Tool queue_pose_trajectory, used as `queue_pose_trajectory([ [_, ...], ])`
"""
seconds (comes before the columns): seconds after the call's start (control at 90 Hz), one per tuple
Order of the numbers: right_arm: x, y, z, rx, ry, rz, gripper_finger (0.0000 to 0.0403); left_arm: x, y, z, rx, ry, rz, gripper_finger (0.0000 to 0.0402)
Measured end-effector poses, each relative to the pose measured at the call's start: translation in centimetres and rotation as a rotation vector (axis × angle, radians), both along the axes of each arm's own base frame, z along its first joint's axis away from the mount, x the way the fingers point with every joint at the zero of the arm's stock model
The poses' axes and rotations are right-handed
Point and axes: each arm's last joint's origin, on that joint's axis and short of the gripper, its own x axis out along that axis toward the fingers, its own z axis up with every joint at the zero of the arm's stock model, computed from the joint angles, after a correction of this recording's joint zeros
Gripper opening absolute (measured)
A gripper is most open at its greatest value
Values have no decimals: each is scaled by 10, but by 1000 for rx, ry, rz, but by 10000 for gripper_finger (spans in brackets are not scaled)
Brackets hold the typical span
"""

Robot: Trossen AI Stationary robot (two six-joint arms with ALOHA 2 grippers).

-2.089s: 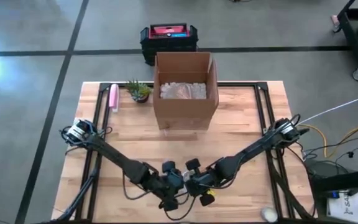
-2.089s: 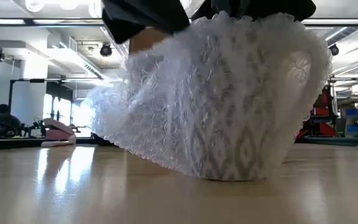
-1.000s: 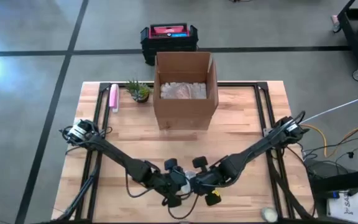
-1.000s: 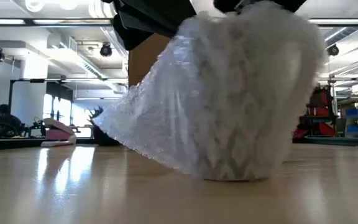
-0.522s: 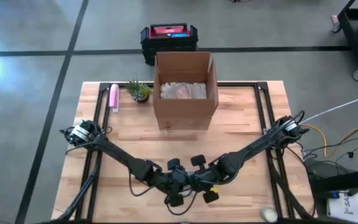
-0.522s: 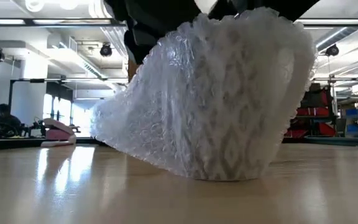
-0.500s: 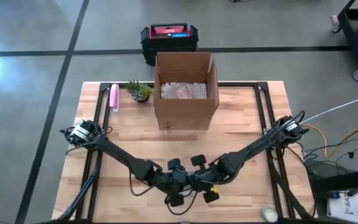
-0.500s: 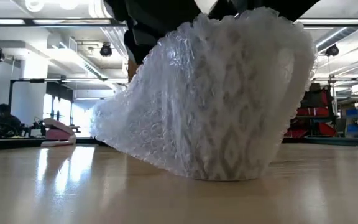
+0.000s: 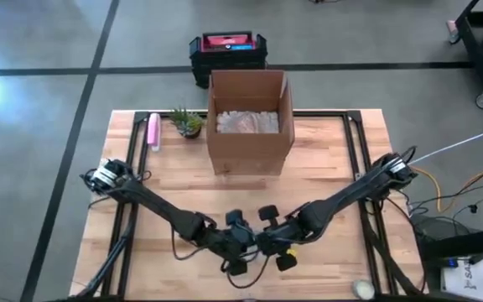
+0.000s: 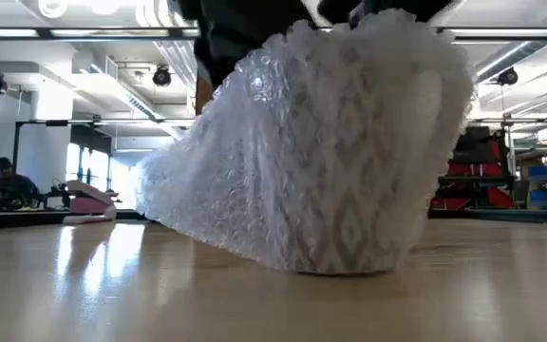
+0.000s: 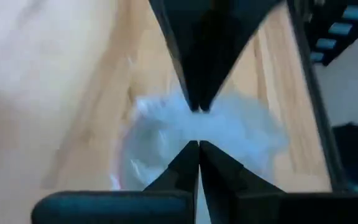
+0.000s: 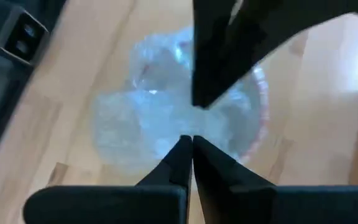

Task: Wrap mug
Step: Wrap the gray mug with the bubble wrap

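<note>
The patterned white mug (image 10: 368,171), swathed in clear bubble wrap (image 10: 245,180), stands near the wooden table's (image 9: 325,151) front edge. Directly above it, the left gripper (image 11: 198,142) and right gripper (image 12: 189,138) are both open, not pinching the wrap.

Two dark jointed arms, black cables, tapered black fingers (image 11: 185,171)

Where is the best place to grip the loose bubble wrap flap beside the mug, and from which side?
Probably the thin lower edge of the bubble wrap, where it fans out from the mug toward the plant's side of the table and lifts off the wood. Come from above, pinching across the sheet. The left gripper and right gripper already crowd the top.
</note>
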Motion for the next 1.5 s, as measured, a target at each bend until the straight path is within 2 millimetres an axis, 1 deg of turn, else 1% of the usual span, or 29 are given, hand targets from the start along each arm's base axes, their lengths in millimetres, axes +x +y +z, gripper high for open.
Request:
queue_pose_trajectory([
  [0.067, -1, 0, 4, 7, -7, -6, 0, -1, 0, 5, 4, -13, -9, 0],
  [0.367, -3, -1, 6, 17, -6, -13, 0, -2, 0, 4, 22, -6, -23, 0],
  [0.467, -3, 0, 7, 7, -10, 10, 13, -3, 0, 6, 20, -10, -24, 0],
  [0.578, -5, 1, 9, -3, -18, 44, 51, -3, 0, 7, 21, -14, -26, 0],
  [0.844, -6, 5, 10, -23, -34, 100, 179, -6, 0, 9, 17, 1, -36, 0],
  [0.933, -7, 7, 10, -12, -28, 132, 205, -10, 0, 15, 9, 3, -45, 0],
  [1.011, -6, 9, 8, -8, -28, 139, 219, -15, 1, 21, 11, 7, -50, 0],
  [1.122, -3, 11, -2, -35, -12, 131, 226, -22, 3, 29, 6, 21, -45, 0],
  [1.222, 3, 14, -16, -53, 4, 132, 223, -26, 5, 31, 10, 42, -38, 0],
  [1.322, 8, 18, -33, -60, 31, 141, 212, -27, 6, 30, 13, 57, -35, 0],
  [1.5, 16, 25, -49, -49, 19, 153, 181, -27, 6, 30, 9, 55, -34, 0],
])
